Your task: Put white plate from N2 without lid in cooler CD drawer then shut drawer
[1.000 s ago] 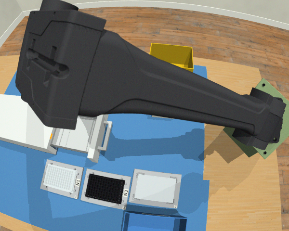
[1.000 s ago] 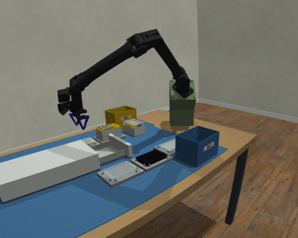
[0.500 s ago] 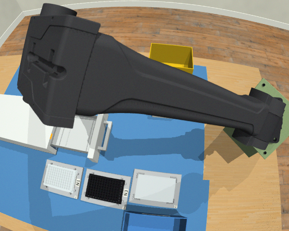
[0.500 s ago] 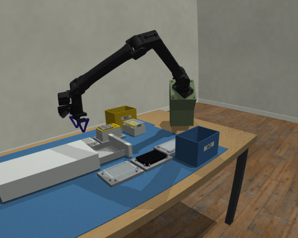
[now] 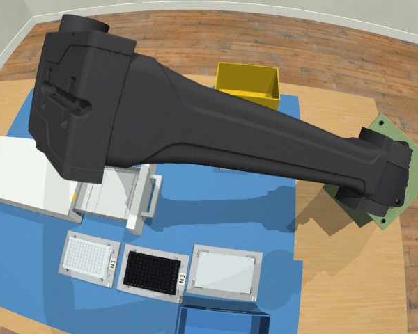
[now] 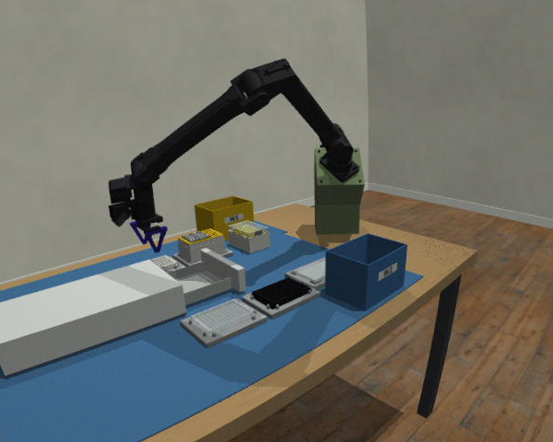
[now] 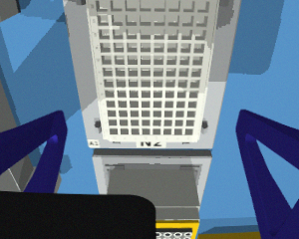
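Observation:
The white plate point(image 7: 151, 60) with a grid of wells lies without a lid in work nest N2, long side running away from me in the wrist view. It also shows small in the exterior view point(image 6: 165, 261), behind the cooler. My gripper point(image 7: 151, 119) hangs open and empty well above the plate, its blue fingers far apart on either side; in the exterior view the gripper point(image 6: 148, 236) is clear of everything. The white cooler CD point(image 5: 21, 172) has its drawer point(image 5: 111, 194) pulled out and empty, bar handle point(image 5: 153, 195) toward the base, amber lamp point(image 5: 74, 196) lit. In the top view the arm hides the gripper and N2.
Nest N1 holds a white-welled plate point(image 5: 88, 257), N3 a black plate point(image 5: 152, 273), and another nest a lidded plate point(image 5: 225, 271). The blue bin point(image 5: 221, 321) stands in front, the yellow bin point(image 5: 249, 84) at the back. The yellow tip box point(image 6: 200, 239) and a rack point(image 6: 249, 235) stand beside N2.

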